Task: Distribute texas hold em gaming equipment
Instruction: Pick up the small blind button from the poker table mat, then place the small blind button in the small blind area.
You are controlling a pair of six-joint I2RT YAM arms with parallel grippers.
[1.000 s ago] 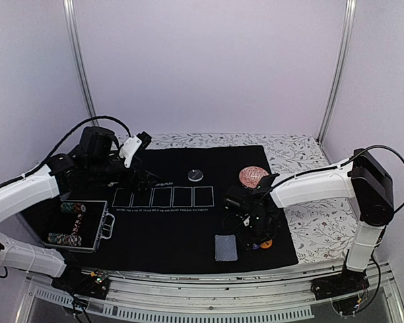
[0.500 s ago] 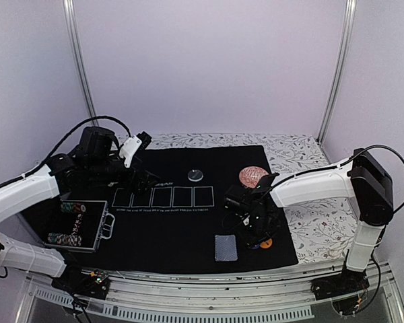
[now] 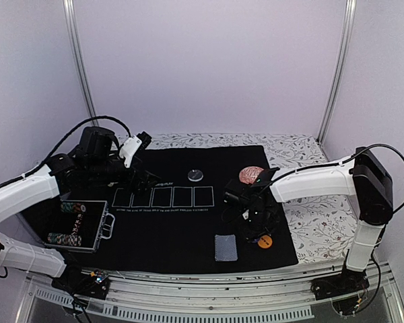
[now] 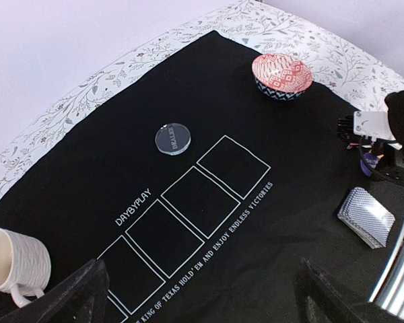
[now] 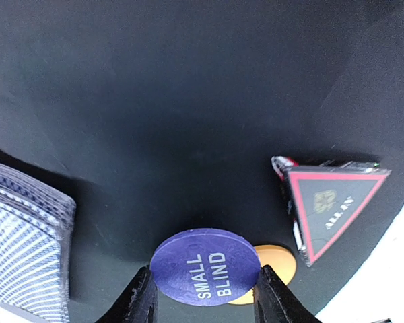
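The right gripper [image 5: 203, 282], at 4 o'clock on the mat [image 3: 168, 229], is clamped on the purple disc [image 5: 205, 266] marked SMALL BLIND, one finger on each edge. The disc looks to be held just above the cloth and partly covers the orange disc [image 5: 275, 261] at its 3 o'clock. The triangle [image 5: 330, 198] lies flat at 2 o'clock from the purple disc. The deck [image 3: 225, 247] sits squared at 5 o'clock on the mat, with no cards dealt into the five printed boxes. The dealer disc [image 3: 196, 175] rests alone at 12 o'clock, just beyond the boxes, and may already be in its place. The chips [image 3: 66, 237] are in rows in the open case [image 3: 106, 225] at 8 o'clock. The left gripper [image 4: 198, 306] hangs at 10 o'clock with its jaws wide apart and nothing between them. I judge the task barely begun. One disc is perhaps set and one is in hand. The orange disc, triangle, cards and chips are all left to hand out.
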